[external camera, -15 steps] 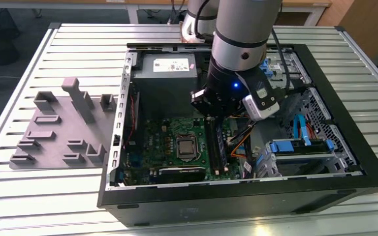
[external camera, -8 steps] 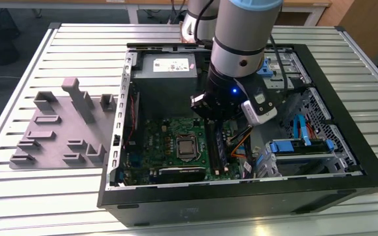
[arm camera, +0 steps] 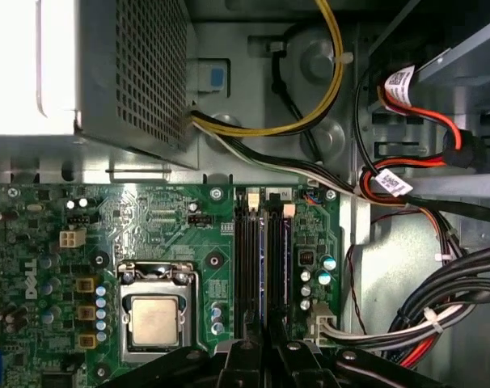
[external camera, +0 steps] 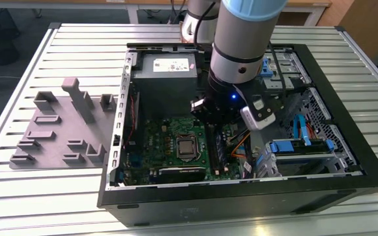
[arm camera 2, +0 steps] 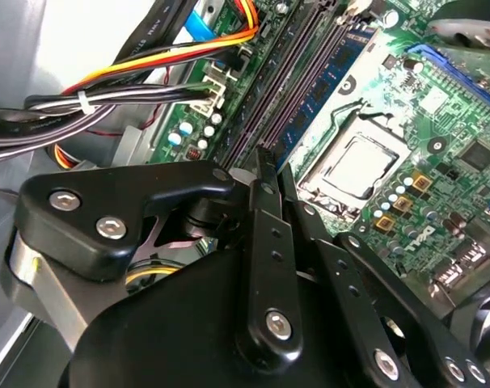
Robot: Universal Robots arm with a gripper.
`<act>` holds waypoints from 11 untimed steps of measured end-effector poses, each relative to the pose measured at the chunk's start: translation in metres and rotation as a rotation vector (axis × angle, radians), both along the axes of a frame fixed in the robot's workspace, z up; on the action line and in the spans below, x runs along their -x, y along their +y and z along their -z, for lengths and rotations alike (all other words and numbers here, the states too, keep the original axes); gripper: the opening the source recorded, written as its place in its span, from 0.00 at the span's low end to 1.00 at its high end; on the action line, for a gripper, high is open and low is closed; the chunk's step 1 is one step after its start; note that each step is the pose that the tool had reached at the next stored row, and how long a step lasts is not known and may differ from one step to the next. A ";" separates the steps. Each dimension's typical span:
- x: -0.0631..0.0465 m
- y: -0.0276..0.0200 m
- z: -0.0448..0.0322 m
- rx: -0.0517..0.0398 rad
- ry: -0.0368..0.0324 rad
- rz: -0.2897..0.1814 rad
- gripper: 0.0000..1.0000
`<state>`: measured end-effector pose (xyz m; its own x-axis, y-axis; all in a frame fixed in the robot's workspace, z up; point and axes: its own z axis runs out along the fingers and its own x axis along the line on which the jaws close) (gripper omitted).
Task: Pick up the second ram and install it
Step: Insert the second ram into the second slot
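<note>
One robot hand [arm camera 2: 265, 162] was lowered over the memory slots [arm camera: 261, 259] inside the open computer case [external camera: 346, 147]; whether it was gripping anything could not be told.

Ribbed bare metal on the bench [external camera: 57, 49]. Matt grey plastic for the tray [external camera: 51, 132]. Glossy green board with a dull silver metal cap on the processor [arm camera: 155, 318]. Perforated sheet steel on the power supply [arm camera: 140, 73]. Smooth black finish, shiny screw heads on the hand [arm camera 2: 261, 166].

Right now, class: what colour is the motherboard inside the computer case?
Green, clearest in the first wrist view: motherboard.
</note>
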<state>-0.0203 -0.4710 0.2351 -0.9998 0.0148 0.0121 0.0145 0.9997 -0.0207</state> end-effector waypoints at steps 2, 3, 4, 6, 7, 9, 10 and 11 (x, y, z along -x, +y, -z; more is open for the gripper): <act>0.000 -0.0005 0.0017 -0.0004 0.0000 0.000 0.14; 0.000 -0.0007 0.0031 -0.0007 -0.0001 0.000 0.14; 0.000 -0.0009 0.0045 -0.0006 -0.0001 0.000 0.14; 0.000 -0.0010 0.0070 -0.0006 0.0000 0.000 0.14; 0.000 -0.0010 0.0075 -0.0005 0.0000 0.000 0.14; 0.000 -0.0011 0.0104 -0.0005 0.0000 0.000 0.14; 0.000 -0.0011 0.0107 -0.0004 0.0000 0.000 0.14; 0.000 -0.0012 0.0106 -0.0003 0.0001 0.000 0.14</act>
<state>-0.0208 -0.4722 0.2245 -0.9998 0.0148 0.0122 0.0146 0.9997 -0.0204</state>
